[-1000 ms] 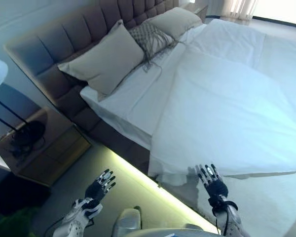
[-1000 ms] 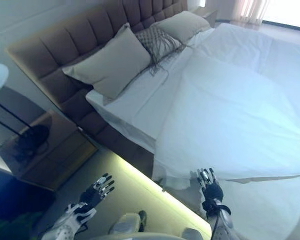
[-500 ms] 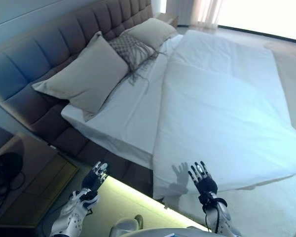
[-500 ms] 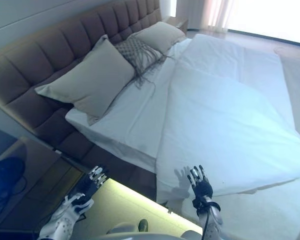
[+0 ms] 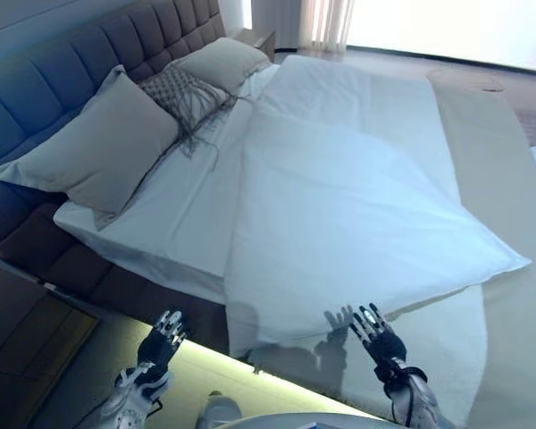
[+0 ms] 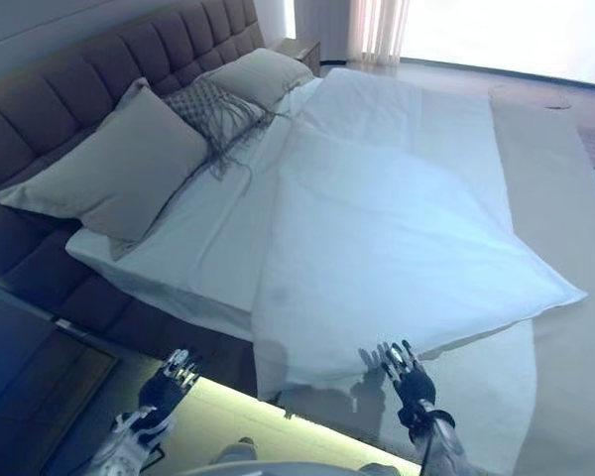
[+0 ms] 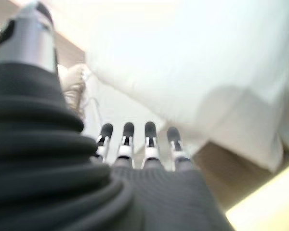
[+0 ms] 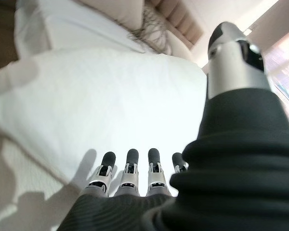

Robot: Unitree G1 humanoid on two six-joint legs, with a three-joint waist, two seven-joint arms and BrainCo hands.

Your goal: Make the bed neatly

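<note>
A white duvet [image 5: 339,197] lies crooked over the bed, its near edge hanging over the bed's side and one corner [image 5: 509,262] sticking out to the right. A bare white sheet [image 5: 170,214] shows on the left strip of the mattress. My right hand [image 5: 381,338] is open, fingers straight, just short of the duvet's near edge [image 8: 48,154]. My left hand [image 5: 161,338] is open too, low beside the bed frame, touching nothing. A large beige pillow [image 5: 89,147], a fringed patterned cushion [image 5: 183,94] and a second beige pillow [image 5: 219,63] lean on the headboard.
A tufted grey-brown headboard [image 5: 62,80] runs along the left. A lit strip [image 5: 277,393] glows under the bed's near side. A dark nightstand [image 5: 22,331] stands at the lower left, another [image 6: 297,45] at the far end. Beige floor [image 5: 509,161] lies right of the bed.
The whole picture has shifted left and the bed sits more centrally, so the camera has moved. Both hands stay open and low by the bed's near side; the right hand is near the duvet edge.
</note>
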